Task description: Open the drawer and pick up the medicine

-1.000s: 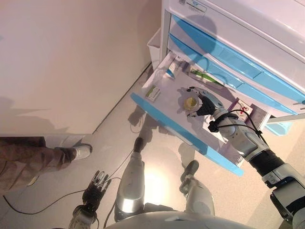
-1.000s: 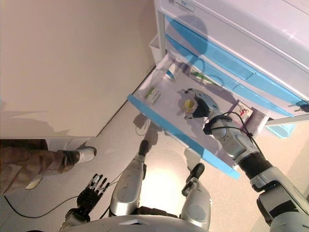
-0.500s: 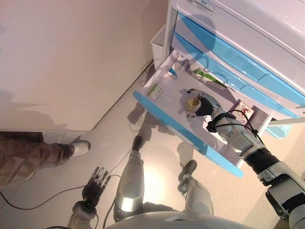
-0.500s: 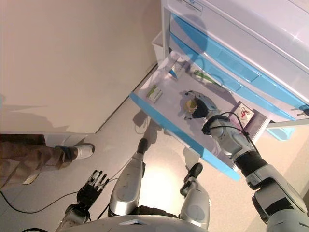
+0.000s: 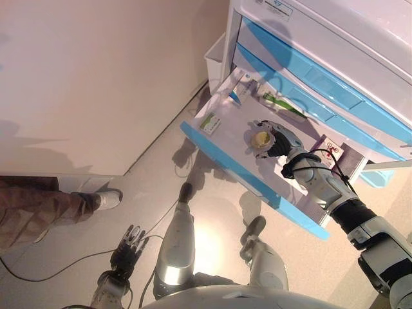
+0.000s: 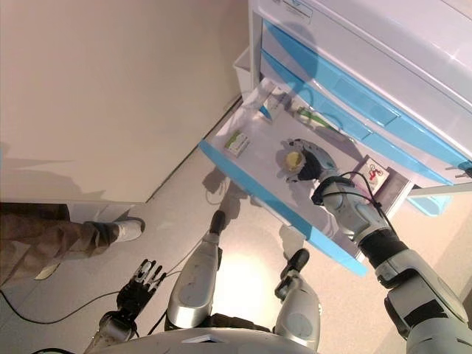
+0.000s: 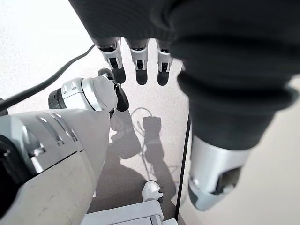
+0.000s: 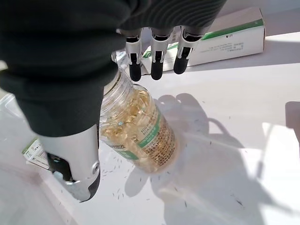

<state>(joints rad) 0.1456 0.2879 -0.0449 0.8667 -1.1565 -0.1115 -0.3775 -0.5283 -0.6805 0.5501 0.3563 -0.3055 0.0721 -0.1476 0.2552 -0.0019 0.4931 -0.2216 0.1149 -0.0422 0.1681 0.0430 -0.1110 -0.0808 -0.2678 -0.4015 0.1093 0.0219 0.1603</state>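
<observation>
The drawer [image 5: 226,158] with a blue front stands pulled out of the white cabinet [image 5: 335,38]. My right hand [image 5: 284,140] is inside it, fingers and thumb open round a clear medicine bottle [image 8: 138,130] of yellow capsules with a green-striped label. The bottle's yellow end [image 5: 261,138] faces up towards me, a little above the drawer floor. The right wrist view shows the thumb [image 8: 71,157] on one side of the bottle and the fingers [image 8: 157,58] over the other. My left hand [image 5: 127,248] hangs low at the left with straight fingers, holding nothing.
A white and green box [image 8: 226,33] lies at the back of the drawer, and a small box [image 5: 207,123] at its left end. Shut blue drawers [image 5: 322,80] sit above. A white bin [image 5: 215,59] stands beside the cabinet. A person's leg and shoe [image 5: 103,199] are at the left.
The camera has shifted a little. My right hand is still open round the bottle at about the same spot in the drawer. The person's leg has stayed in place.
</observation>
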